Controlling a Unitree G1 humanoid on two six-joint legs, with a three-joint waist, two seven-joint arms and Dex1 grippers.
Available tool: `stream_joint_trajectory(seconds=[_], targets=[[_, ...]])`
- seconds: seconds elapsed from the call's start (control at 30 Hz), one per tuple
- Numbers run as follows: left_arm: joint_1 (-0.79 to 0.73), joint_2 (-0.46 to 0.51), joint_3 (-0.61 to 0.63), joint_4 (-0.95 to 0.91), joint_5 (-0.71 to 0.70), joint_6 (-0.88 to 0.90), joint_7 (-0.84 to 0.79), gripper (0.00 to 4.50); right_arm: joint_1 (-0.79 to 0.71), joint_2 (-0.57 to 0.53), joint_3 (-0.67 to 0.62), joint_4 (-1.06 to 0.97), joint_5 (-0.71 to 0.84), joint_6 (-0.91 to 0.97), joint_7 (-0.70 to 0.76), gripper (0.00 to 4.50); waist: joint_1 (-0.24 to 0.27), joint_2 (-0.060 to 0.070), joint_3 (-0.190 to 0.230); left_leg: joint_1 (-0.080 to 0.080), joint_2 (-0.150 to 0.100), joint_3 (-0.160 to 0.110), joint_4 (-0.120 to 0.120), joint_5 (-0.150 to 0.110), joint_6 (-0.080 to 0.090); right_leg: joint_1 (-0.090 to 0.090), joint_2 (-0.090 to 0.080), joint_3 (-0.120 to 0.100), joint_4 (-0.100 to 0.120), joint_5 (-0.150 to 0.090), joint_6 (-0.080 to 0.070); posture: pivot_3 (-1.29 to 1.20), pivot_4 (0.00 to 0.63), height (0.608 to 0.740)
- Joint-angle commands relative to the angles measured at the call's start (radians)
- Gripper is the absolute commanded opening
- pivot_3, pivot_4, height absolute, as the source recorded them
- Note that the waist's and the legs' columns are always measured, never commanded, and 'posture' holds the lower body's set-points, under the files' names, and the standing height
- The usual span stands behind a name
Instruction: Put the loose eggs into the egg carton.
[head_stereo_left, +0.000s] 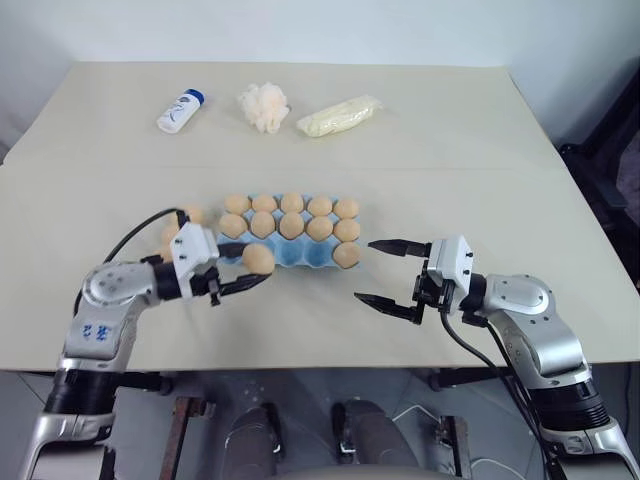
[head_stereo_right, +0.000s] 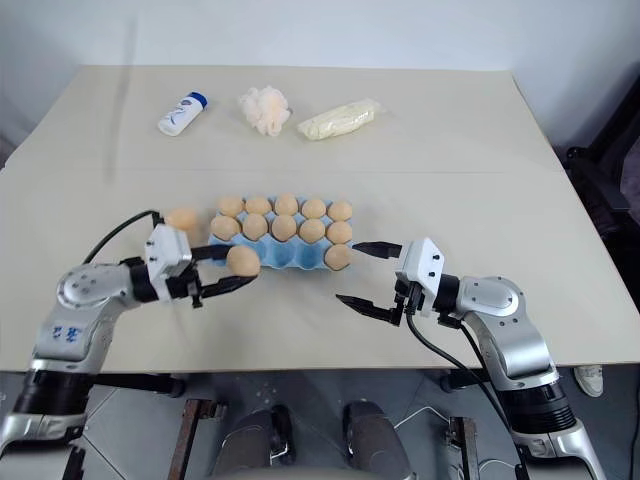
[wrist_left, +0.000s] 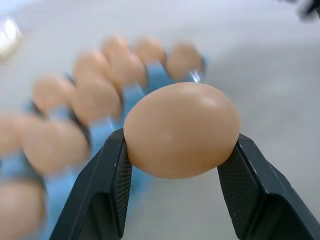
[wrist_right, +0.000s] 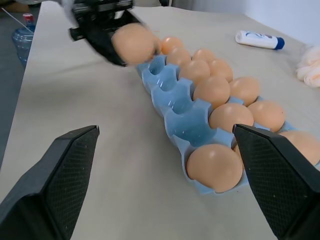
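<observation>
The light-blue egg carton (head_stereo_left: 300, 256) lies mid-table, its back and middle rows full of tan eggs and one egg (head_stereo_left: 346, 256) in the front row's right end cup. My left gripper (head_stereo_left: 257, 264) is shut on an egg (wrist_left: 181, 130) and holds it just above the carton's front left corner. That held egg (wrist_right: 132, 43) hovers over the empty front cups. Three loose eggs (head_stereo_left: 193, 213) lie on the table left of the carton, partly hidden behind my left wrist. My right gripper (head_stereo_left: 364, 270) stands open and empty to the right of the carton, pointing at it.
Along the far side of the table lie a white bottle with a blue cap (head_stereo_left: 181, 110), a fluffy cream puff ball (head_stereo_left: 264, 105) and a pale yellow wrapped packet (head_stereo_left: 340, 116). The table's front edge runs just below both grippers.
</observation>
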Motion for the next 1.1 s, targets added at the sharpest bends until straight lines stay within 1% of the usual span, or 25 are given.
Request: stream_joint_trajectory(seconds=[0.03,0.17,0.33,0.4,0.43,0.47,0.57,0.67,0.77,0.83,0.87,0.93,1.0,1.1], targets=[[-0.076,-0.066,-0.073,0.085,0.06,-0.005,0.032,2.24,0.013,-0.013,-0.03,-0.056,0.006,-0.003,-0.019,4.5,0.003,0.0,0.0,0.0,-0.001,0.0,0.0,0.0,0.0,0.0,0.0,0.0,0.0,0.0,0.001,0.0,0.15,0.74],[-0.135,-0.148,-0.129,0.158,0.105,-0.042,0.045,2.24,0.041,-0.024,-0.048,-0.09,0.004,0.008,-0.049,4.5,0.002,0.0,0.0,0.0,-0.001,0.0,0.0,0.0,0.001,0.0,-0.001,0.001,0.0,0.001,0.002,0.0,0.15,0.74],[-0.175,-0.186,-0.157,0.226,0.146,-0.061,0.059,2.24,0.071,-0.026,-0.062,-0.124,0.005,0.017,-0.083,4.5,-0.002,0.0,0.0,0.0,0.0,0.0,0.0,0.001,-0.001,-0.001,0.001,0.001,0.0,0.001,0.001,0.0,0.15,0.74],[-0.189,-0.199,-0.152,0.235,0.136,-0.046,0.06,2.89,0.077,-0.026,-0.061,-0.131,0.004,0.019,-0.092,4.5,-0.002,0.0,0.0,0.0,0.0,0.0,0.0,0.001,-0.001,-0.001,0.001,0.001,0.001,0.001,0.001,0.0,0.15,0.74],[-0.195,-0.204,-0.151,0.241,0.143,-0.058,0.066,3.11,0.08,-0.025,-0.06,-0.134,0.004,0.02,-0.096,4.5,-0.001,0.0,0.0,0.0,0.0,0.0,0.0,0.001,-0.001,0.0,0.001,0.001,0.001,0.001,0.001,0.0,0.15,0.74],[-0.199,-0.204,-0.153,0.244,0.151,-0.072,0.069,3.44,0.082,-0.024,-0.059,-0.136,0.003,0.019,-0.099,4.5,-0.001,0.0,0.0,0.0,0.0,0.0,0.0,0.001,-0.001,0.0,0.001,0.001,0.001,0.001,0.001,0.0,0.15,0.74],[-0.187,-0.178,-0.14,0.227,0.162,-0.103,0.06,4.4,0.083,-0.021,-0.054,-0.135,0.006,0.018,-0.102,4.5,-0.001,0.0,0.0,0.0,-0.001,0.0,0.0,0.002,0.0,0.0,0.001,0.001,0.001,0.001,0.002,0.0,0.15,0.74],[-0.138,-0.116,-0.087,0.166,0.121,-0.116,0.019,4.4,0.074,-0.019,-0.045,-0.123,0.011,0.017,-0.093,4.5,-0.007,0.0,0.0,0.0,0.0,0.0,0.0,0.002,-0.001,0.0,0.001,0.001,0.001,0.001,0.001,0.0,0.15,0.74],[-0.092,-0.075,-0.05,0.118,0.078,-0.129,-0.018,4.4,0.064,-0.018,-0.039,-0.111,0.012,0.014,-0.082,4.5,-0.006,0.0,0.0,0.0,0.001,0.0,-0.001,0.001,-0.002,-0.001,0.001,0.001,0.001,0.0,0.001,0.0,0.15,0.74],[-0.007,-0.007,0.028,0.085,0.034,-0.196,-0.082,4.4,0.04,-0.011,-0.024,-0.09,0.018,0.009,-0.06,4.5,-0.008,0.0,0.0,0.0,0.001,0.0,-0.001,0.001,-0.002,-0.001,0.001,0.001,0.001,0.0,0.0,0.0,0.15,0.74],[0.06,0.04,0.093,0.065,0.017,-0.211,-0.093,4.46,0.022,-0.002,-0.012,-0.075,0.022,0.005,-0.044,4.5,-0.011,0.0,0.0,0.0,0.001,0.0,-0.001,0.001,-0.001,-0.001,0.001,0.001,0.001,0.0,0.001,0.0,0.15,0.74],[0.145,0.088,0.185,0.045,-0.01,-0.218,-0.075,4.46,-0.003,0.01,0.003,-0.055,0.025,-0.001,-0.025,4.5,-0.022,0.0,0.0,0.001,0.002,0.001,-0.002,0.001,-0.002,-0.001,0.001,0.001,0.001,0.0,0.0,0.0,0.15,0.74],[0.229,0.1,0.288,0.028,-0.056,-0.185,-0.027,4.46,-0.025,0.023,0.014,-0.039,0.027,-0.003,-0.01,4.5,-0.02,0.0,0.0,0.001,0.002,0.0,-0.002,0.001,-0.002,-0.002,0.001,0.0,0.001,-0.001,-0.001,0.0,0.15,0.74],[0.353,0.086,0.448,-0.002,-0.112,-0.126,0.07,4.46,-0.053,0.044,0.026,-0.016,0.03,-0.013,0.016,4.5,-0.01,0.0,0.0,0.0,0.002,-0.001,-0.002,0.0,-0.001,-0.001,0.0,0.0,0.001,-0.001,-0.002,0.0,0.15,0.74]])
